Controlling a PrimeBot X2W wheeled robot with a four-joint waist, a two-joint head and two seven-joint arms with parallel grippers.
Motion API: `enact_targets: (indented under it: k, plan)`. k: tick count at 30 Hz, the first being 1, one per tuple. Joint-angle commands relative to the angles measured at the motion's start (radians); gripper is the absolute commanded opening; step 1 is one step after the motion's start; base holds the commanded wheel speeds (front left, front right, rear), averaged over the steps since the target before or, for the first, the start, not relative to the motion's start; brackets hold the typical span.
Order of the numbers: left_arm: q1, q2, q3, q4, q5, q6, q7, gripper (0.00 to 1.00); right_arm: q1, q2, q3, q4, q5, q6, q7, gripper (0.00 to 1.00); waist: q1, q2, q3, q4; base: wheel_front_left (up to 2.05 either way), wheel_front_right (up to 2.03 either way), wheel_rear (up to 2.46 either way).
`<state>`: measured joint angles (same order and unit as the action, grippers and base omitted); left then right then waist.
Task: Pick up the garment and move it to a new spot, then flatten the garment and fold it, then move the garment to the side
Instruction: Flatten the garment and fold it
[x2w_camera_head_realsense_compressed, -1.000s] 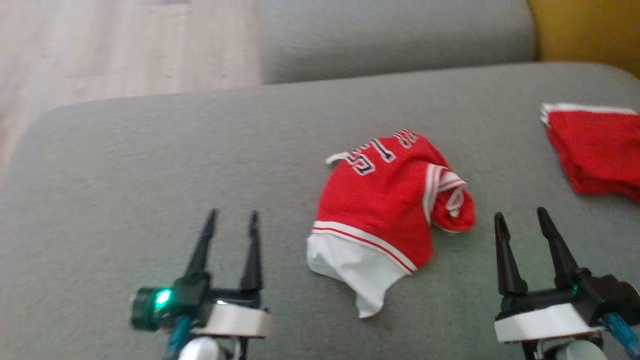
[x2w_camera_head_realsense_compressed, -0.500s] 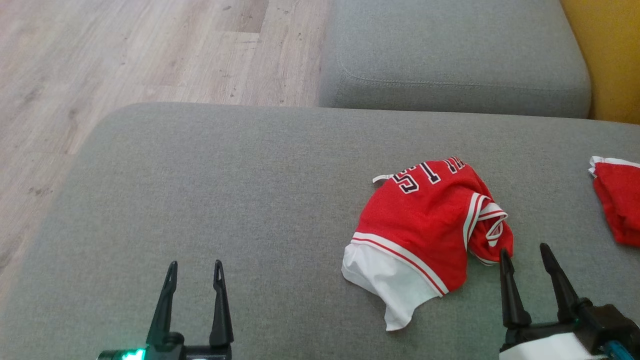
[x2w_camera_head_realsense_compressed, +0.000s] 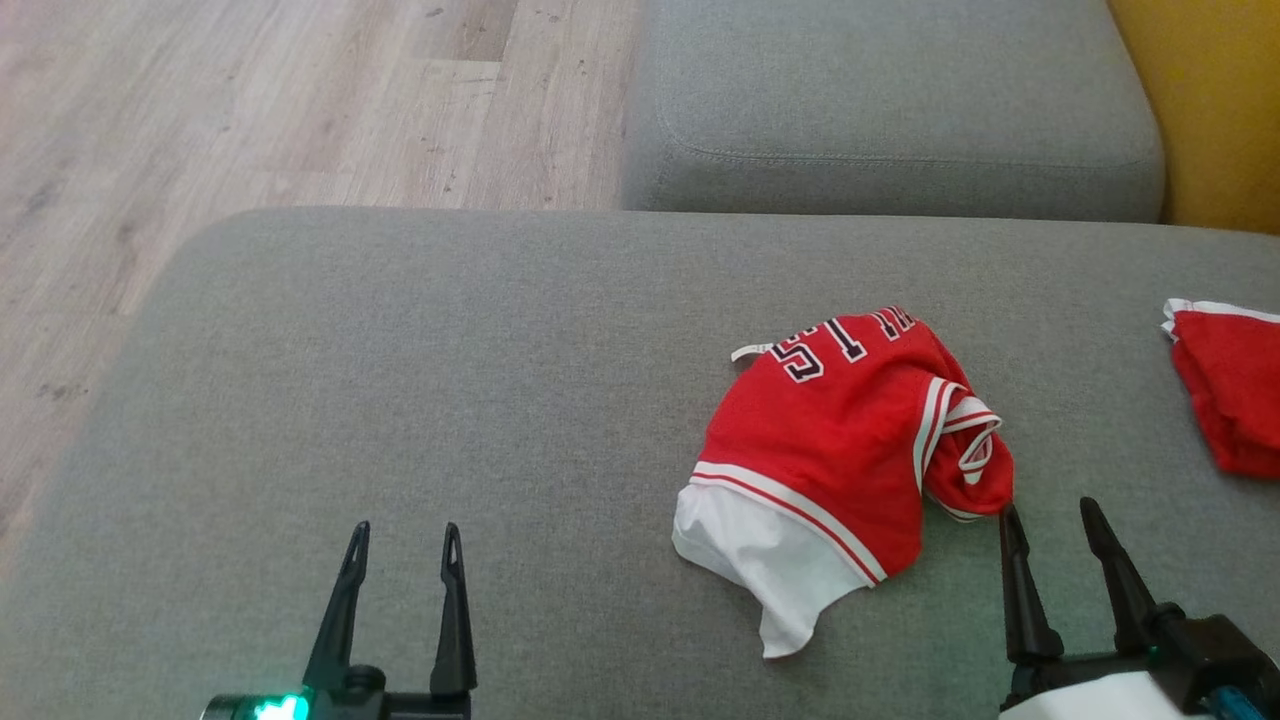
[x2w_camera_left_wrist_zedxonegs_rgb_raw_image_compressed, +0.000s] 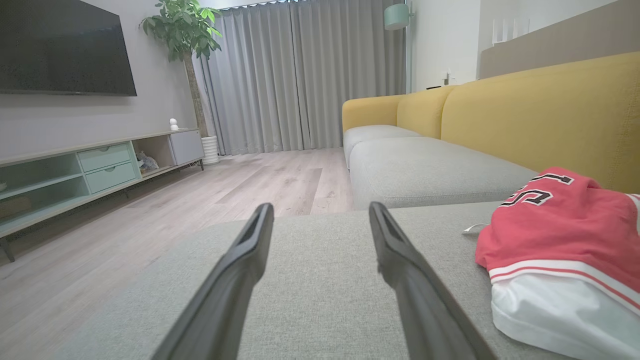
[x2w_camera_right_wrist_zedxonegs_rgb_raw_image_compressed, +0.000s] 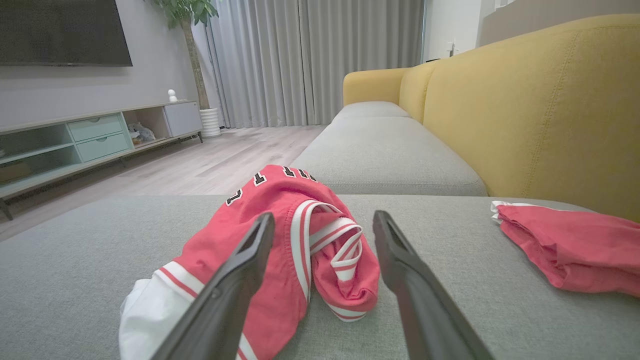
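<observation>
Crumpled red jersey (x2w_camera_head_realsense_compressed: 850, 440) on grey sofa (x2w_camera_head_realsense_compressed: 400, 350)
Left hand (x2w_camera_head_realsense_compressed: 406, 527) and right hand (x2w_camera_head_realsense_compressed: 1046, 506) spread wide, empty; right just beside jersey.

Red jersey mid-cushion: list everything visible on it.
The red jersey lies crumpled, not flat, on the grey sofa cushion, toward the robot's right. It has knit-looking red fabric, white-and-red striped trim, dark white-edged numerals at its far edge and a white panel poking out at the near edge. One trimmed opening is bunched on its right side. The open right gripper sits just beside that bunch; contact unclear.
</observation>
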<state>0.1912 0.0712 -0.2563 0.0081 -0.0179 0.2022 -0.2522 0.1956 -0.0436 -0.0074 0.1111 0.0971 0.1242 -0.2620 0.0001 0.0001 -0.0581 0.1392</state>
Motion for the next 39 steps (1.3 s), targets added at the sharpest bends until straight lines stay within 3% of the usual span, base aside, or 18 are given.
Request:
enact_targets:
  k: [1,11,20,23,29,31,35,39]
  plan:
    - [-0.047,-0.003,0.027,-0.027,0.008,0.0,-0.009,1.0,-0.028,-0.007,0.021,-0.026,0.005,0.007,0.0,1.0,-0.0001,-0.0001,0.0,-0.002,0.0,0.0,0.0]
    - [-0.054,0.001,0.008,-0.009,0.013,-0.013,-0.01,1.0,-0.036,-0.007,0.007,0.013,-0.001,0.007,0.0,1.0,-0.0001,-0.0001,0.001,-0.018,0.0,0.0,0.0]
    - [-0.115,0.005,-0.081,0.073,0.038,-0.071,-0.01,1.0,-0.06,-0.007,0.035,-0.021,-0.004,0.007,0.0,1.0,-0.0001,-0.0001,0.032,-0.101,0.0,0.0,0.0]
    - [-0.167,0.001,-0.14,0.138,0.048,-0.111,-0.01,1.0,-0.062,-0.007,0.041,-0.001,0.016,0.007,0.0,1.0,-0.0001,-0.0001,0.052,-0.148,0.0,0.0,0.0]
    - [-0.31,-0.01,-0.306,0.326,0.091,-0.233,-0.01,1.0,-0.108,-0.007,0.064,-0.009,0.02,0.007,0.0,1.0,-0.0001,-0.0001,0.124,-0.264,0.0,0.0,0.0]
    - [-0.375,-0.014,-0.352,0.4,0.112,-0.252,-0.01,1.0,-0.123,-0.007,0.07,-0.017,0.024,0.007,0.0,1.0,-0.0001,-0.0001,0.157,-0.305,0.0,0.0,0.0]
    - [-0.515,-0.02,-0.421,0.538,0.128,-0.254,-0.001,1.0,-0.153,-0.007,0.081,-0.041,0.031,0.007,0.0,1.0,-0.0001,-0.0001,0.224,-0.377,0.0,0.0,0.0]
    - [-0.633,-0.021,-0.515,0.612,0.081,-0.218,0.051,1.0,-0.171,-0.007,0.089,-0.058,0.039,0.007,0.0,1.0,-0.0001,-0.0001,0.283,-0.434,0.0,0.0,0.0]
